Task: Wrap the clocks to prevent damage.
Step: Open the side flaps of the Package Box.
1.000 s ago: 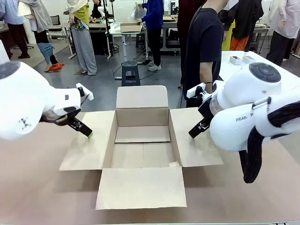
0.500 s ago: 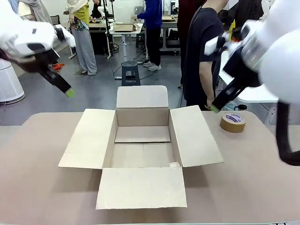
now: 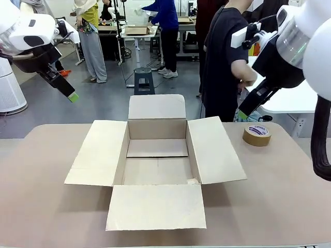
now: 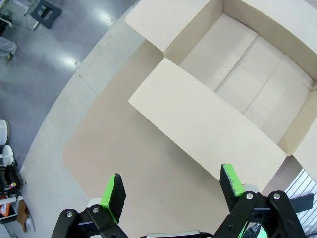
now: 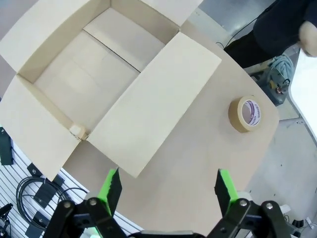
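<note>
Left fingers and right fingers rose, spread wide, well above the box.

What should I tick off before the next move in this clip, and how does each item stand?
1. Cardboard box open, four flaps out: ok.
2. Left gripper open, nothing held: ok.
3. Right gripper open, nothing held: ok.
4. Both grippers high above the table, apart from the box: ok.
5. Tape roll flat on the table, to the right of the box: ok.
6. Clocks and wrapping at hand: cannot tell.
</note>
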